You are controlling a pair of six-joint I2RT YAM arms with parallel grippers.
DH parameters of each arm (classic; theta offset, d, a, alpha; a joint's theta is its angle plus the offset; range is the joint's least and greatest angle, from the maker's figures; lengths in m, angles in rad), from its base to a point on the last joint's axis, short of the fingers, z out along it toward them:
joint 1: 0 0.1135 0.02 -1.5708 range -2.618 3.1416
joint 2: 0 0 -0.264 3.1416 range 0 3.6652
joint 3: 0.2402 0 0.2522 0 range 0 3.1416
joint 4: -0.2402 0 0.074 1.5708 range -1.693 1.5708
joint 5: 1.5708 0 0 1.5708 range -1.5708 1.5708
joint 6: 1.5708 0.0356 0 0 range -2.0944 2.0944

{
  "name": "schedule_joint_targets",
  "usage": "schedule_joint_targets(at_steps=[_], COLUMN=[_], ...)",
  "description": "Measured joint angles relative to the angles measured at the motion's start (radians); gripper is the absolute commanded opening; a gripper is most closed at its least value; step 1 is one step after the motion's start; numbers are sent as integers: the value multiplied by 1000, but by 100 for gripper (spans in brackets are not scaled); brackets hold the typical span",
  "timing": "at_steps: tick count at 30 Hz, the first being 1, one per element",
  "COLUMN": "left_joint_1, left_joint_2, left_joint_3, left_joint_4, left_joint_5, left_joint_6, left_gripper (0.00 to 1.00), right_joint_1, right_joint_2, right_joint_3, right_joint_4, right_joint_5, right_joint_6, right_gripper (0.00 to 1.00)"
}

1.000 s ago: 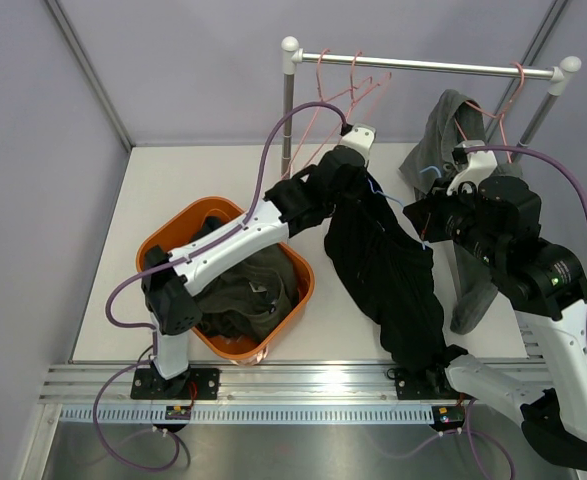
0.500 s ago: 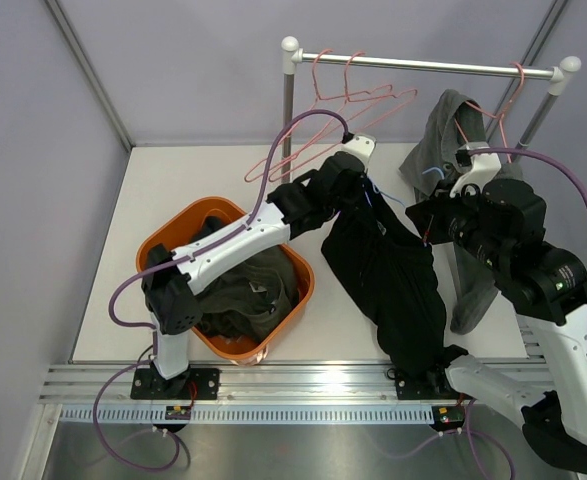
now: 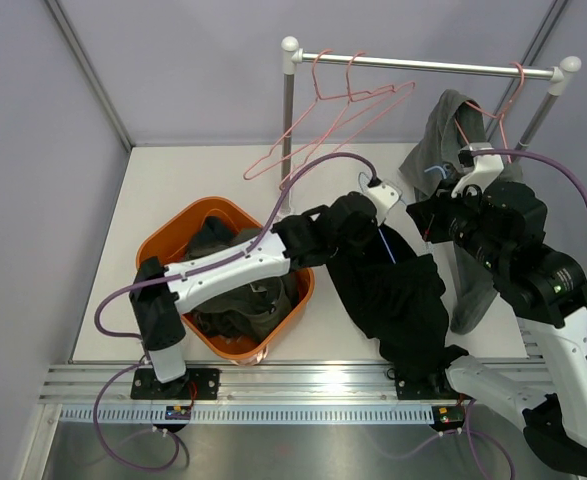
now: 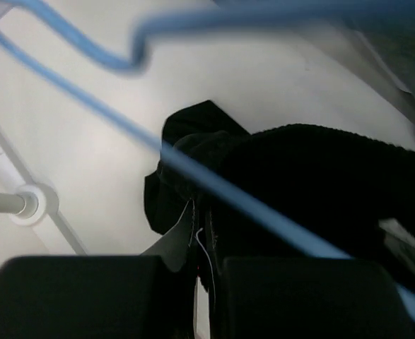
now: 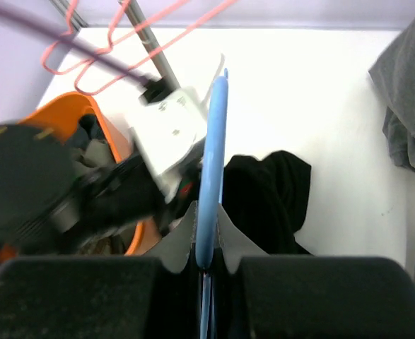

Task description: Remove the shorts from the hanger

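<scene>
A pair of black shorts (image 3: 393,295) droops from a blue wire hanger (image 3: 384,241) down onto the table, between my two arms. My left gripper (image 3: 365,213) is shut on the cloth's upper edge; in the left wrist view the black shorts (image 4: 320,176) sit pinched in its jaws, with the blue hanger (image 4: 228,192) crossing in front. My right gripper (image 3: 420,220) is shut on the blue hanger (image 5: 211,162), whose wire runs straight up from between the fingers. A grey pair of shorts (image 3: 441,128) still hangs from a pink hanger on the rail.
An orange basket (image 3: 165,240) at the left holds several dark shorts. Empty pink hangers (image 3: 345,98) dangle from the clothes rail (image 3: 433,66), whose post (image 3: 288,110) stands just behind my left arm. Grey walls close in the table at the back and left.
My left gripper has pulled the black shorts to the right and nearer, away from the rail. The empty pink hangers have swung out to the left. The right gripper has barely moved.
</scene>
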Motion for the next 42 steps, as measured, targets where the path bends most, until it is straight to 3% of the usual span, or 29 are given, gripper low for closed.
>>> schedule_joint_targets(at_steps=[8,17,25,31,42], left_joint_1=[-151,-171,-171,-175,-177], left_joint_2=[-293,-539,-587,-599,-589], left_joint_3=[-171,-188,6,177,306], left_joint_4=[26,18,-16,18,91], left_joint_5=[101,92,-88,-141,-211], left_joint_6=[89,157,280,373,552], left_gripper=[0,0,0,0,0], right_joint_1=[0,0,1,1,1], right_joint_2=[50,110,126,134,136], right_joint_3=[-47,-42,32,64,111], right_joint_4=[70,106,111,135,154], right_joint_5=[27,70,116,122,153], right_joint_6=[3,3,4,40,67], right_gripper=[0,0,0,0,0])
